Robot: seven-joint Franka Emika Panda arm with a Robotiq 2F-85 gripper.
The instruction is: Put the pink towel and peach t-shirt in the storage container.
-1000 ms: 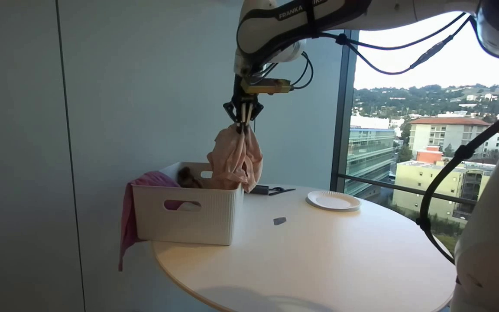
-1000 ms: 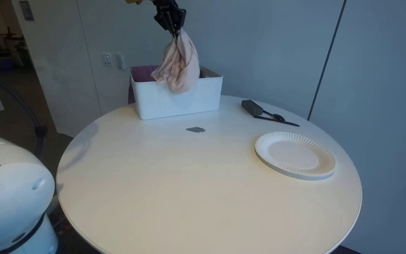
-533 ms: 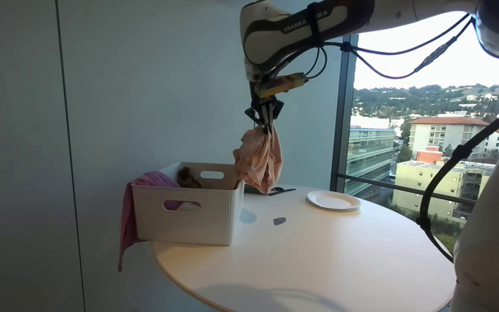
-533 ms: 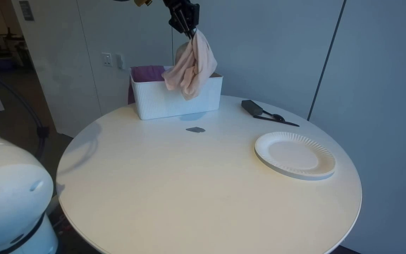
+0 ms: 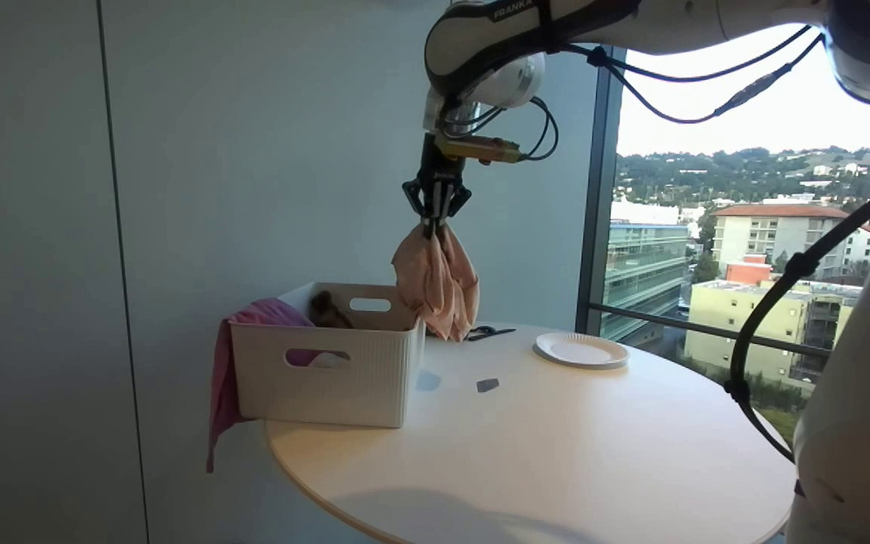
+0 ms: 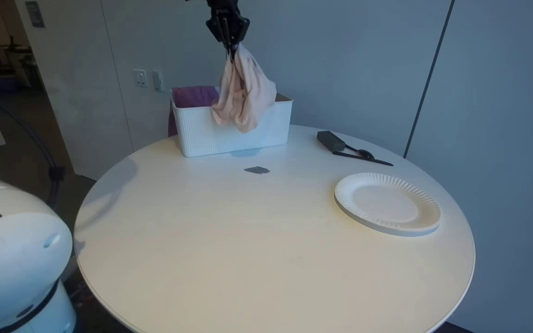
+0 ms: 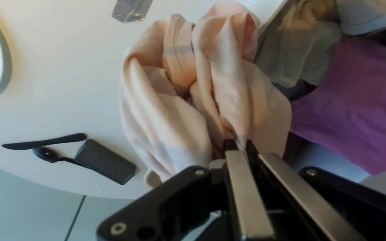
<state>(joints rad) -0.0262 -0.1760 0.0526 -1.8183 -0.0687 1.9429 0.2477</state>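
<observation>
The peach t-shirt point(image 5: 439, 283) hangs bunched from my gripper point(image 5: 433, 224), which is shut on its top. In both exterior views the shirt point(image 6: 245, 104) hangs along the table-side wall of the white storage container point(image 5: 359, 393), its lower end below the rim. In the wrist view the shirt point(image 7: 176, 113) fills the middle, below the fingertips point(image 7: 238, 144); whether it touches the container is unclear. The pink towel point(image 5: 269, 311), purplish, lies partly in the container, draped over its far end and hanging outside. It also shows in the wrist view point(image 7: 354, 103).
A brown fuzzy item point(image 5: 327, 311) and other cloth lie in the container. A stack of paper plates point(image 6: 389, 203), a dark block point(image 6: 330, 140), a black spoon and knife point(image 6: 363, 158), and a grey scrap point(image 6: 257, 169) lie on the round white table point(image 6: 257, 259).
My gripper swung away from the container with the shirt, then came partly back. The shirt hangs further outside the container wall than a second ago. The towel has not moved.
</observation>
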